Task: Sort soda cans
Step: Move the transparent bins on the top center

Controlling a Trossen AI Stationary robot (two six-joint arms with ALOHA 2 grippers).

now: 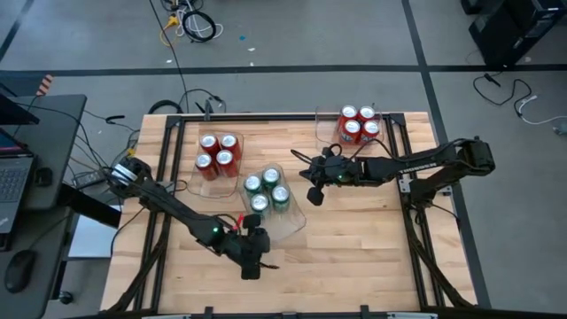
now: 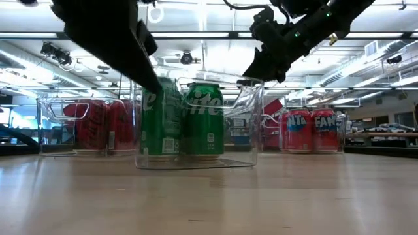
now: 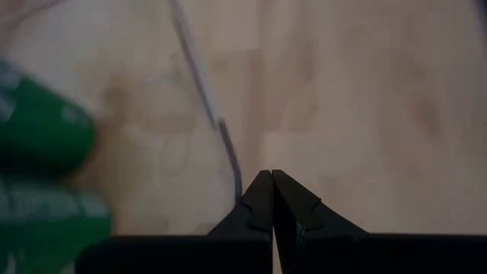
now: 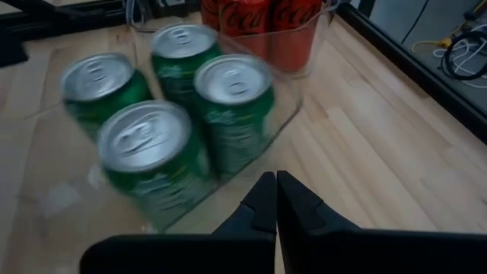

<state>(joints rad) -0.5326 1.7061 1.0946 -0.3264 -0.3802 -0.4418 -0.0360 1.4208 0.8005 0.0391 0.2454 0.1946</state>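
Note:
Several green soda cans (image 1: pixel 267 190) stand upright in a clear bin (image 1: pixel 292 221) at mid-table. Red soda cans (image 1: pixel 217 152) fill a clear bin at the far left, and more red cans (image 1: pixel 359 126) fill another at the far right. My right gripper (image 1: pixel 314 198) hovers shut and empty just right of the green cans' bin; its wrist view shows the shut fingers (image 4: pixel 275 186) over bare wood beside the bin's edge, with the green cans (image 4: pixel 175 122) off to the left. My left gripper (image 1: pixel 255 268) is shut and empty over bare wood near the table's front edge, with the green cans (image 3: pixel 38 183) off to one side.
Black frame rails (image 1: pixel 416 221) run along the table's left and right sides. Bare wood (image 1: pixel 354 257) lies in front of the bins. A laptop and mouse (image 1: pixel 18 266) sit on a side desk to the left, and cables lie on the floor beyond the far edge.

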